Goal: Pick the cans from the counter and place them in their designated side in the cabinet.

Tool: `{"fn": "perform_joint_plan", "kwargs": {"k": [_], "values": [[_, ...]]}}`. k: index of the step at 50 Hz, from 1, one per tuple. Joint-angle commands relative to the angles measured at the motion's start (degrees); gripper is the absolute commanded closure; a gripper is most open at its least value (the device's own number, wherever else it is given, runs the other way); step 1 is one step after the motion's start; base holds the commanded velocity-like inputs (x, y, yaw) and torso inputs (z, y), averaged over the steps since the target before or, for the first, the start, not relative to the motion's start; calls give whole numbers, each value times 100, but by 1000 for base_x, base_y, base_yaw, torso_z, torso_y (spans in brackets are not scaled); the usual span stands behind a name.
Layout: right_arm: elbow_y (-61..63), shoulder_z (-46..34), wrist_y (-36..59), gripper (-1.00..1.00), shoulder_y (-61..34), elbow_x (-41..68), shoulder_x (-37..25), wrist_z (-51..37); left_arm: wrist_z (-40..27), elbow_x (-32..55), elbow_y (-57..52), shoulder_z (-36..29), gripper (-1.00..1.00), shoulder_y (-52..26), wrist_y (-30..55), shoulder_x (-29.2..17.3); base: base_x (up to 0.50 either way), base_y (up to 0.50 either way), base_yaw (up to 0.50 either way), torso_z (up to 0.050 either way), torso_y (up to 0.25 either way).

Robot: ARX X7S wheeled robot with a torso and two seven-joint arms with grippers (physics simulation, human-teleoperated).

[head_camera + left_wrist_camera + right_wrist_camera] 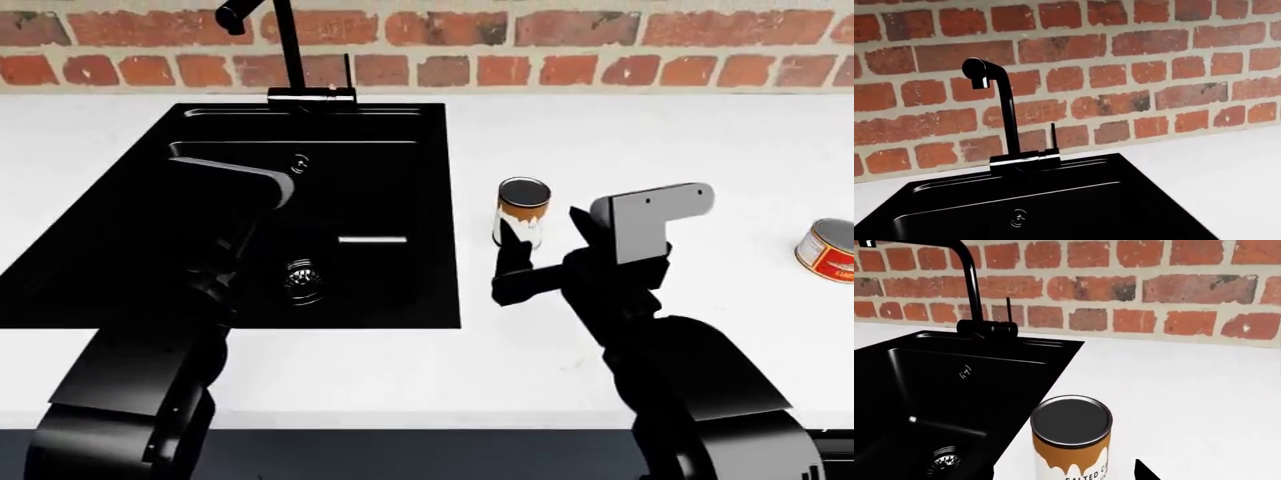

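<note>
We see the right gripper [527, 262] low over the counter [641, 130], with the tall can [523, 211] standing upright just ahead of its fingertips. In the head view one dark finger [511, 270] lies at the can's base on the sink side; the opposite finger shows to the right of the can, beside the wrist, but we cannot say whether the can sits between the jaws or only in front of them. In the right wrist view the can [1071, 437] fills the lower centre, dark lid up, brown and white label facing us, and a dark fingertip [1146, 472] shows on each side of it. The jaws look spread, with nothing gripped, and we cannot tell whether either finger touches the can.

The squat red can [827, 250] rests on the counter well off to the outer side of the right gripper, far from the jaws.

The left arm [220, 215] hangs above the black sink [387, 150]. Its jaws appear in no view, so we cannot tell their state. The left wrist view shows the tap [997, 100], the sink [1054, 200] and the brick wall [1154, 50] behind.
</note>
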State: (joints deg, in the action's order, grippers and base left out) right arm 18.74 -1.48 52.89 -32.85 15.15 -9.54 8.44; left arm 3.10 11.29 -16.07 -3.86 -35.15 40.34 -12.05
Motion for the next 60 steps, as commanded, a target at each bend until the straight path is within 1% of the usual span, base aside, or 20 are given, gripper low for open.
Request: {"fn": "perform_joint_plan", "kwargs": {"k": [1,28,52,53,60], "values": [[-424,-119,-290,-100,-146,-88,-62,11,-38,30,0,13,-100,8,-22,-36,0,0,0,0,0],[-1691,-280,-991,-100,-551,-71,21,178,-121,63,171,9,-100,-44,-144,-85,0,0,0,0,0],[-3895,-398,-2045,-100,-1479,-71,233,485,-184,106,260,-39,-100,-41,-210,-102,0,0,0,0,0],[-3970,-397,-2071,100,-1508,-62,236,502,-187,108,264,-43,-100,-44,-211,-101,0,0,0,0,0],[-3895,-329,-1880,100,-1553,131,214,580,-213,144,224,-40,-100,-57,-182,-96,0,0,0,0,0]]}}
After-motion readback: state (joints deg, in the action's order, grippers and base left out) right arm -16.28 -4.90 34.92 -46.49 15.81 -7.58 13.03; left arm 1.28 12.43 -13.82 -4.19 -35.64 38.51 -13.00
